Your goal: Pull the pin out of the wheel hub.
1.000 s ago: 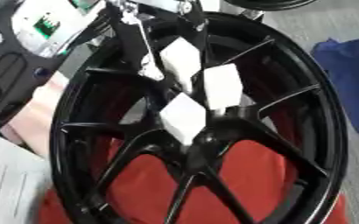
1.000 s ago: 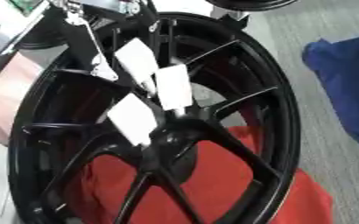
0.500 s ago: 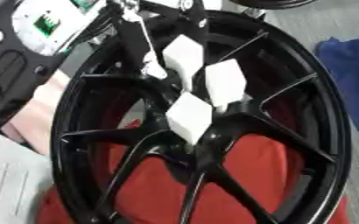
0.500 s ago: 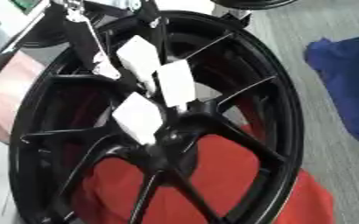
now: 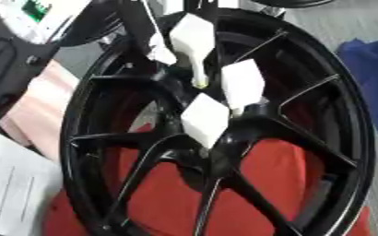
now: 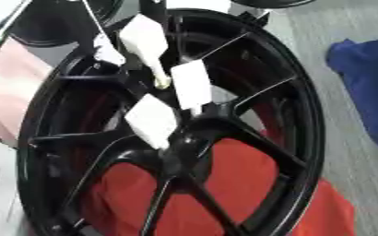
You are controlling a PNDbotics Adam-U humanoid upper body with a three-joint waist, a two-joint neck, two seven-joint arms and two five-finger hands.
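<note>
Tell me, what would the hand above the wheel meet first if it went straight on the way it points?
Most likely the centre of the black wheel hub: the hand points down toward it. Depth is unclear, so it may already touch.

One black wheel hub (image 5: 224,138) fills the view. Three white pin heads are at its centre, plus a fourth smaller white piece (image 5: 162,53) higher up (this last apparently part of one robot hand (image 5: 196,41), though the blur leaves that unsure). One red cloth (image 5: 289,184) lies beneath. One blue cloth (image 6: 369,87) lies at the right edge. One white sheet of paper (image 5: 11,184) lies at lower left.
</note>
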